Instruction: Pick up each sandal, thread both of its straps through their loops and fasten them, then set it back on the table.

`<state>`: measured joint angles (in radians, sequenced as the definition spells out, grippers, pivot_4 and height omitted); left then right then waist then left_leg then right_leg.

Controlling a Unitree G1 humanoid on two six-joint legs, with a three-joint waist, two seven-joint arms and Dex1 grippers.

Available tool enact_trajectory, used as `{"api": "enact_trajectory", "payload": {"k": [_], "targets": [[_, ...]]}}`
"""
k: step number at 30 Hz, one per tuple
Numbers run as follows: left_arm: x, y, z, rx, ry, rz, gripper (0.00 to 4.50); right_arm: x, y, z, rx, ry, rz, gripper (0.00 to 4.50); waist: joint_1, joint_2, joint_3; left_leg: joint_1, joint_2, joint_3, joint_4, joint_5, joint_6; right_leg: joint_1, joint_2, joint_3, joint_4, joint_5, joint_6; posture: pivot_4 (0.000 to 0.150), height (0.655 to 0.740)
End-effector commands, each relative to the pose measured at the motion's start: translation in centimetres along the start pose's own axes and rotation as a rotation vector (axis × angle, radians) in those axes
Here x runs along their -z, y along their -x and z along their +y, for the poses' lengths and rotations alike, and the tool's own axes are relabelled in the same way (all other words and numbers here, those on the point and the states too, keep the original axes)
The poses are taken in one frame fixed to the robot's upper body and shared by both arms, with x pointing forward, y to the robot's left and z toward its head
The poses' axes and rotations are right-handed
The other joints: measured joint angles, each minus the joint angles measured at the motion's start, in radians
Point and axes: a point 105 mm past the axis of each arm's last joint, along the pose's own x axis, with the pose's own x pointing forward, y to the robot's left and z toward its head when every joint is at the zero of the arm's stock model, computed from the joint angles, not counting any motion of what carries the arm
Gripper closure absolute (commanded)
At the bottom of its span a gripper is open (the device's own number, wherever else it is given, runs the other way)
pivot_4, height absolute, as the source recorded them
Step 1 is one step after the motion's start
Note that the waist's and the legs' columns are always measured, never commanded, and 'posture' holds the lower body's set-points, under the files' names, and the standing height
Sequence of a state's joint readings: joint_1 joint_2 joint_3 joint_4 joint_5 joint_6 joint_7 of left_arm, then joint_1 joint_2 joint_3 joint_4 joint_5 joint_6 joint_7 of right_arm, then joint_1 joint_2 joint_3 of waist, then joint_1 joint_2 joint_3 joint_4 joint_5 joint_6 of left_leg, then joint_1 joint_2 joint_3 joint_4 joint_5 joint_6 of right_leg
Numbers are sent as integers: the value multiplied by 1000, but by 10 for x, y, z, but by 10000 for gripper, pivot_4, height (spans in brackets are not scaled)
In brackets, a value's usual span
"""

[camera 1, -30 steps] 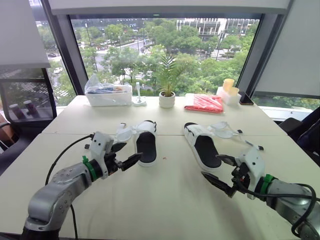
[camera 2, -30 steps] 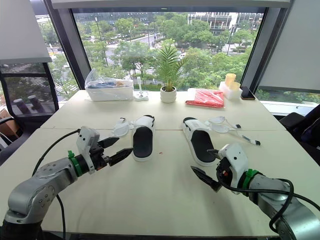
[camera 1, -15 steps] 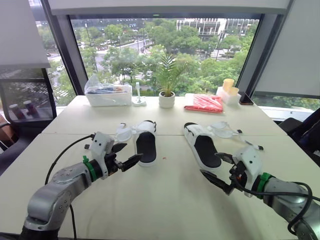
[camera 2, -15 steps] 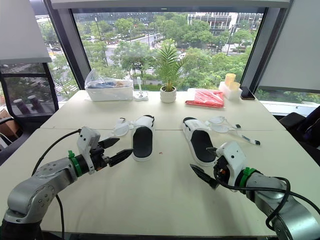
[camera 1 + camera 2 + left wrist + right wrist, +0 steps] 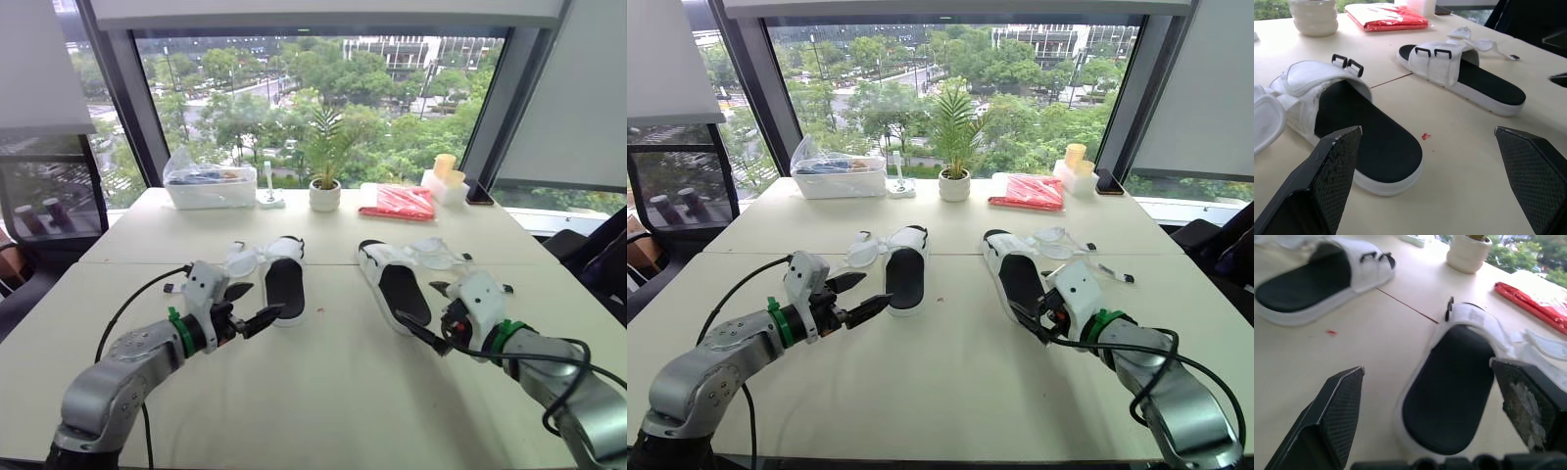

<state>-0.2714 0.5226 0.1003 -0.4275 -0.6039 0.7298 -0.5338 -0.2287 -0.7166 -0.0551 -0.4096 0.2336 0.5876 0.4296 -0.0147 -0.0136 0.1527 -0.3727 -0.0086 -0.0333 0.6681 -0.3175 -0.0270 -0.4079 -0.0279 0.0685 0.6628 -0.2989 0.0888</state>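
Hovering wide open over the desk [image 5: 323,401], left gripper [image 5: 258,303] has the left sandal [image 5: 286,284] just ahead; right gripper [image 5: 418,308], equally wide, nears the right sandal [image 5: 400,289] heel; soles probably light, stiff, best pinched edgewise; straps look floppy.

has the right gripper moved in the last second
Yes. The right gripper has moved forward, away from the robot, closing the gap to the right sandal; open, it now sits at the sandal's heel.
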Motion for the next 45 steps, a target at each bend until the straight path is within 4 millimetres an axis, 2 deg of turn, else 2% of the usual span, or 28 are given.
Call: {"api": "enact_trajectory", "payload": {"k": [1,4,6,14,18,23,26,32,33,38,41,45], "targets": [[-5,-7,-5,8,-45,-31,0,0,-19,-25,113,115,15,541,0,0,0,0,0,0,0,0,0,0,0,0,0,0,0,1500,7400],[-4,-10,-4,0,-45,-36,0,8,-40,-42,183,259,81,541,0,0,0,-1,0,0,0,0,0,-1,0,0,0,0,0,1500,7400],[-3,-11,-5,-1,-46,-39,0,9,-53,-47,192,314,93,541,-1,0,0,-1,0,1,0,0,-1,-2,0,0,0,0,0,1500,7400],[-4,-12,-6,-13,-64,-50,0,12,-100,-57,193,565,125,541,-6,0,0,-1,0,1,-1,1,-2,-3,0,0,1,0,0,1500,7400],[-3,-11,-8,-17,-68,-53,0,3,-123,-57,196,692,115,541,-8,0,0,-2,0,1,-1,2,-3,-3,0,0,1,0,0,1500,7400],[-4,-11,-10,-19,-71,-55,0,-5,-140,-54,212,815,106,541,-19,0,0,-2,0,2,-1,4,-7,-4,0,0,1,0,0,1500,7400],[-5,-11,-12,-20,-74,-59,0,-1,-145,-48,197,870,117,9689,-27,0,0,-2,0,1,-1,4,-8,-3,0,0,1,0,0,1500,7400],[-5,-7,-11,-39,-79,-61,0,-3,-148,-44,204,937,96,40781,-33,0,0,-2,0,2,-1,5,-8,-4,0,1,1,0,0,1500,7400],[-5,-7,-11,-42,-79,-62,0,-4,-149,-43,200,946,87,44246,-33,0,0,-2,0,1,-1,5,-8,-4,0,1,1,0,0,1500,7400],[-5,-8,-12,-48,-79,-67,0,-10,-148,-40,179,1027,35,44246,-34,0,0,-2,0,2,-1,5,-9,-4,0,1,2,0,0,1500,7400],[-6,-9,-12,-50,-76,-74,0,-16,-142,-35,117,1118,-60,44246,-33,1,0,-2,0,2,-1,5,-9,-5,0,1,2,0,0,1500,7400],[-6,-11,-12,-51,-72,-80,0,-31,-114,-18,-59,1261,-313,44246,-29,1,0,-3,0,2,-1,5,-9,-5,0,1,2,0,0,1500,7400]]}}
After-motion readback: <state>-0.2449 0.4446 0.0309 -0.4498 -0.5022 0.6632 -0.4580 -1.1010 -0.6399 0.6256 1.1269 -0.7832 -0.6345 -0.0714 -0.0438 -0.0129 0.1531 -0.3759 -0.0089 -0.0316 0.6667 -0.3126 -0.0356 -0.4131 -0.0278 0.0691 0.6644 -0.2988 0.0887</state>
